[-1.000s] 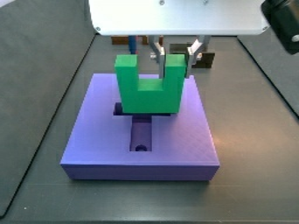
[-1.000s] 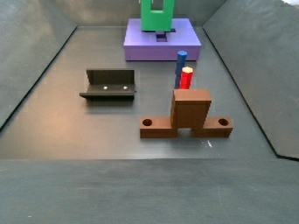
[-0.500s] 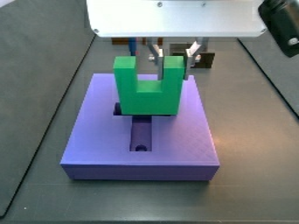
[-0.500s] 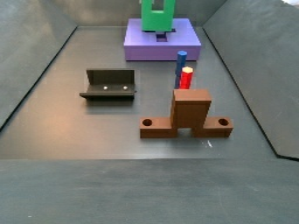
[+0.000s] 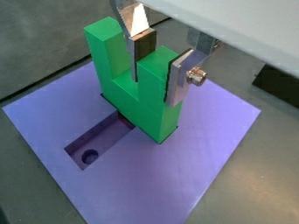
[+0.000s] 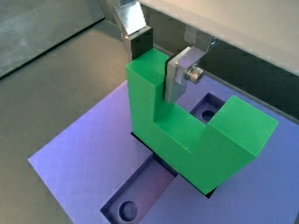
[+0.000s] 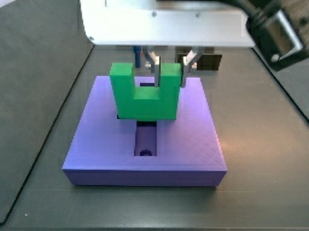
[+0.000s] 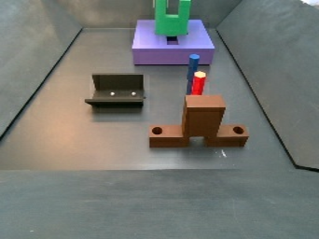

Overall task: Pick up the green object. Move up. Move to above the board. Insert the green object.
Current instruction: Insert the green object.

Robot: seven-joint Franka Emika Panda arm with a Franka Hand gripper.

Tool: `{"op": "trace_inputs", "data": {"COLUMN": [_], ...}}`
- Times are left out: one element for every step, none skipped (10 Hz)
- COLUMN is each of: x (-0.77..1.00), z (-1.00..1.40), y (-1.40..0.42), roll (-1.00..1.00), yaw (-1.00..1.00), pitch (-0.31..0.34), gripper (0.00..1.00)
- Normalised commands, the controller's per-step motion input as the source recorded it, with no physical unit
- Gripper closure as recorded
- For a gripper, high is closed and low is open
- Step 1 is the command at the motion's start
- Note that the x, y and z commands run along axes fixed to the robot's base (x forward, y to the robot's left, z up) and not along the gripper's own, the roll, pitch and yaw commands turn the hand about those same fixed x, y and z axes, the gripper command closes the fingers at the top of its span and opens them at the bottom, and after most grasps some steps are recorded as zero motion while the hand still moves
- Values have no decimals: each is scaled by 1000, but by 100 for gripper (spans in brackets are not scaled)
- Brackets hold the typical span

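Note:
The green object (image 7: 143,93) is a U-shaped piece standing upright at the middle of the board (image 7: 182,149), its base down in the cross-shaped recess. It shows in both wrist views (image 5: 121,80) (image 6: 193,136) and small at the far end of a side view (image 8: 173,21). My gripper (image 7: 171,61) comes down from above and is shut on one prong, with one pad in the notch and the other plate on the prong's outer face (image 5: 160,66) (image 6: 162,66). A recess arm with a round hole (image 5: 86,157) lies open in front of the piece.
A dark olive open box (image 8: 116,91), a thin blue upright peg (image 8: 195,65) with a red piece (image 8: 197,82) beside it, and a brown block on a base (image 8: 200,121) stand on the floor away from the board (image 8: 174,49). Dark walls enclose the floor.
My gripper and the green object have moved down a little; the piece's base now sits lower in the board's recess.

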Motion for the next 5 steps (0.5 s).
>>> {"op": "trace_inputs", "data": {"x": [0, 0, 0, 31, 0], "z": [-383, -534, -597, -534, 0], "y": [57, 171, 183, 117, 0], "roll": [-54, -117, -89, -37, 0], "yaw": [37, 31, 17, 40, 0], "pitch": [-6, -26, -40, 0, 0], "gripper": [100, 100, 100, 100, 100]}}
